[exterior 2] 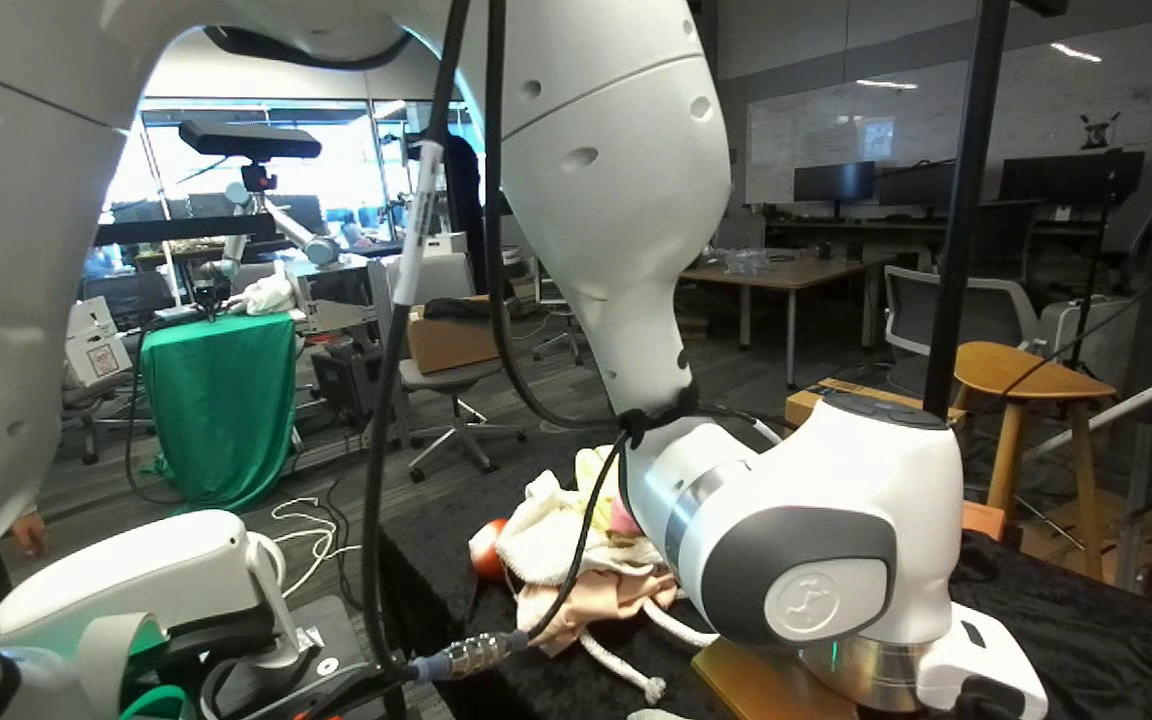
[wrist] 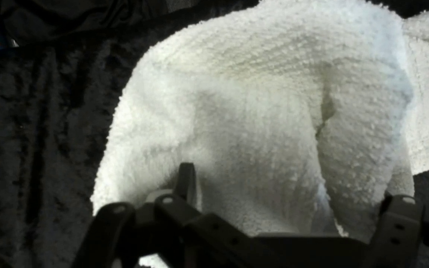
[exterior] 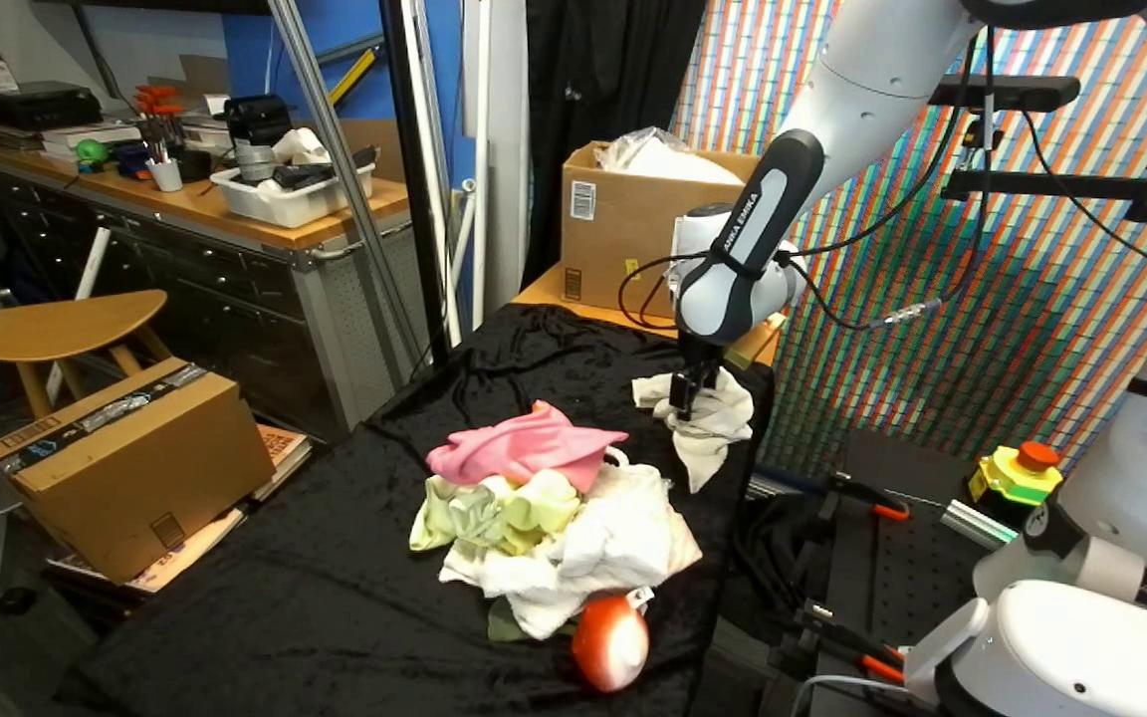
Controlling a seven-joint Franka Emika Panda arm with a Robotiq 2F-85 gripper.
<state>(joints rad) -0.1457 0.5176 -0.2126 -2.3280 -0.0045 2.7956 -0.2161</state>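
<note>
- Standing over a crumpled white cloth (wrist: 237, 111): the gripper (exterior: 691, 392), its fingers (wrist: 187, 178) spread apart.
- Nearby on the black-draped worktop (exterior: 354, 597): a heap of pink, green and white fabric (exterior: 578, 533).

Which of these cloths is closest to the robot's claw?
The white terry cloth lying by itself at the gripper; the pink cloth, pale-green cloth and other white cloth lie heaped farther away.

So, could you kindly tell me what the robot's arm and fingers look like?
The arm is white and rounded, with a dark panel bearing white lettering. Black cables run along it, one with a silver connector. The fingers are black, slim and jointed, with small pale round pins.
</note>
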